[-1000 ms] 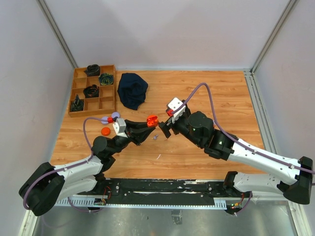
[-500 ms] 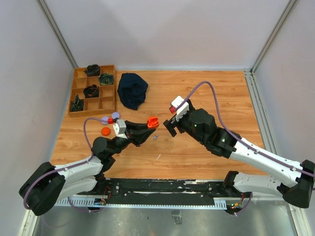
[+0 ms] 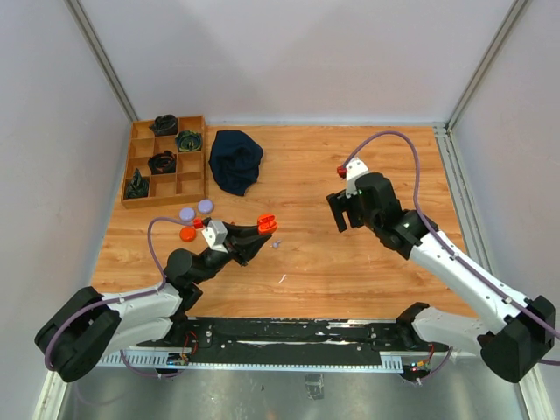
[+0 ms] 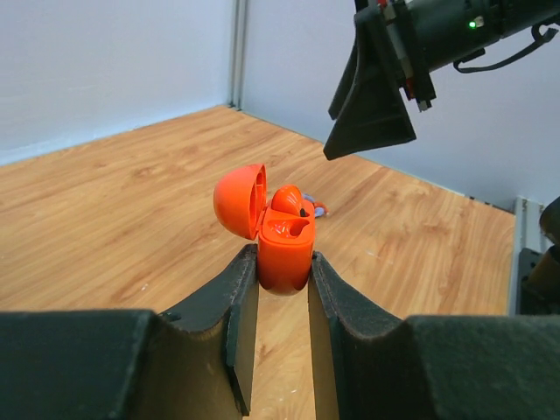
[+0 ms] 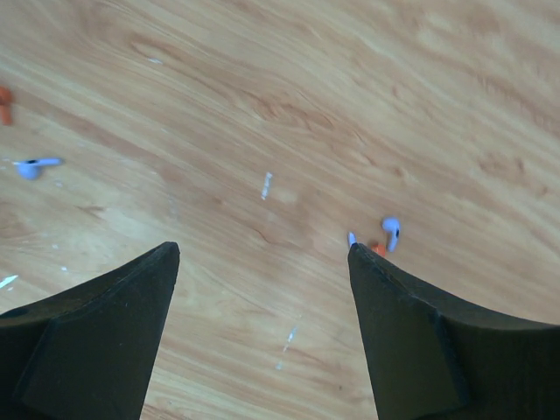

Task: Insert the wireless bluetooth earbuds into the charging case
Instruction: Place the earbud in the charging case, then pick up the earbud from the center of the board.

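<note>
I hold the charging case (image 4: pixel 284 254) clamped in the left gripper (image 4: pixel 282 262), lid open for loading, while the right gripper (image 5: pixel 262 251) hangs spread and empty above lavender earbuds (image 5: pixel 390 232) loose on the table (image 5: pixel 262 87).

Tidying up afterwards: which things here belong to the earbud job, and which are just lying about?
Job: orange charging case, held in left gripper; loose lavender earbuds.
Lying about: dark cloth; wooden tray; round discs.

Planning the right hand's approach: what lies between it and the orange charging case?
In the top view, bare table; a lavender earbud lies near the orange charging case, just off the line to the right hand.
</note>
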You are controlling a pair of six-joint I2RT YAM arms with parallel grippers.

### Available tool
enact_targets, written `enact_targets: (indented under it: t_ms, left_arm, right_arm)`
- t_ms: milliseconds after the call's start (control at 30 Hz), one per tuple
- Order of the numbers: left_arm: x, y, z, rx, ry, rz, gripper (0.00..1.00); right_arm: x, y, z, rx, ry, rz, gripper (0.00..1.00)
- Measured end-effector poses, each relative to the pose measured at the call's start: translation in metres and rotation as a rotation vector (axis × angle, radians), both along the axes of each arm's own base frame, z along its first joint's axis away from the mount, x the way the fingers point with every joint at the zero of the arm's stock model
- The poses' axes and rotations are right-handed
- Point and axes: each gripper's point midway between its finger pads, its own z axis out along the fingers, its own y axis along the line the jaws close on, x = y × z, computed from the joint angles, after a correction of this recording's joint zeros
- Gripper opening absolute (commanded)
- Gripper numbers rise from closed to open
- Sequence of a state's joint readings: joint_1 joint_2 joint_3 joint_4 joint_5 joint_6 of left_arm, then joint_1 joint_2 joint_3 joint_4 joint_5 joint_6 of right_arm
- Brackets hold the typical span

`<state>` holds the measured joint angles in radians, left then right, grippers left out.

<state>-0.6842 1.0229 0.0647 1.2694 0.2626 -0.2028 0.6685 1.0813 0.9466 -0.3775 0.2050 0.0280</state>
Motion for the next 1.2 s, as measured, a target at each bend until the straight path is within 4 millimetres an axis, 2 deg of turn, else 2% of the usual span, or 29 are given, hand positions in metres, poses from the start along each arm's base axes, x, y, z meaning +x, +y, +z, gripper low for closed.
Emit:
enact_targets:
  t_ms: [233, 467, 600, 867, 1200]
  left_arm:
    - [0.003, 0.006, -0.011, 0.050, -0.029, 0.038, 0.00]
    - [0.001, 0.010, -0.025, 0.086, -0.027, 0.052, 0.00]
    - [0.001, 0.009, -0.025, 0.088, -0.029, 0.049, 0.00]
    - [-0.001, 0.010, -0.017, 0.076, -0.056, 0.047, 0.00]
    - [-0.003, 0.009, -0.021, 0.091, -0.048, 0.031, 0.00]
  right_arm:
    - [0.012, -0.060, -0.059, -0.008, 0.196, -0.227, 0.74]
    - [0.023, -0.105, -0.101, -0.003, 0.345, -0.385, 0.69]
    - [0.024, -0.124, -0.123, -0.007, 0.423, -0.446, 0.62]
    - [0.029, -0.142, -0.155, 0.002, 0.532, -0.503, 0.47]
    - [0.051, -0.145, -0.161, 0.044, 0.530, -0.515, 0.34]
